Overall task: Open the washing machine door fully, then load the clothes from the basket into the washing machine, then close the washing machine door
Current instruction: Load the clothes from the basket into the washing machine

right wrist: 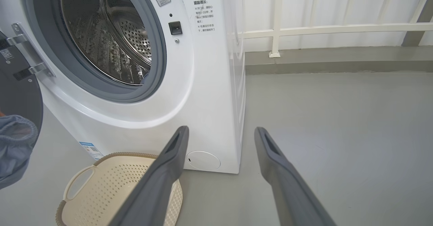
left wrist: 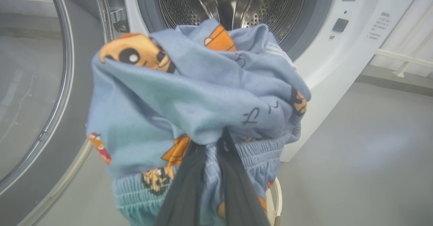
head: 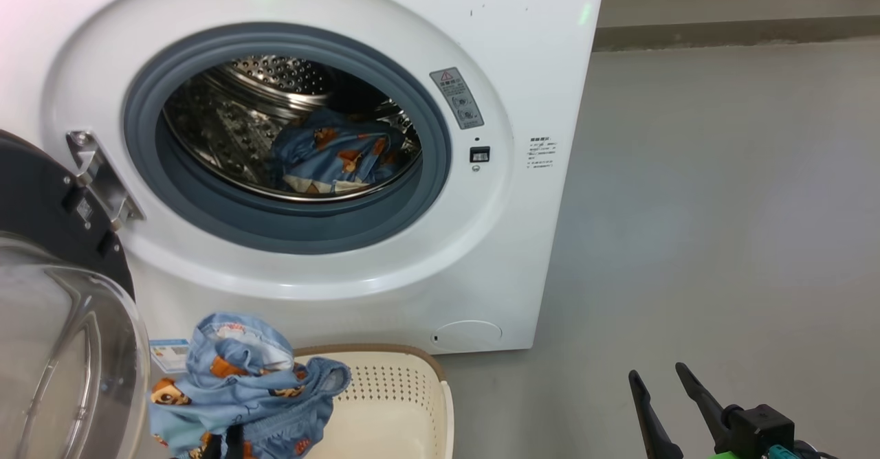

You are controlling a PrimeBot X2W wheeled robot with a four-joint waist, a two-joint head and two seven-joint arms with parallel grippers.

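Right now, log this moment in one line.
step: loading | door: open | left gripper: shut on blue garment, held up near basket | drum: second blue piece inside | right gripper: open, empty

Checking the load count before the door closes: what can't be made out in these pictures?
- Left gripper fingertips: left wrist view, buried in the blue bear-print garment.
- Basket floor: head view, garment and bottom edge cover part; right wrist view, right gripper finger covers part.
- Warning sticker text: head view, too small.
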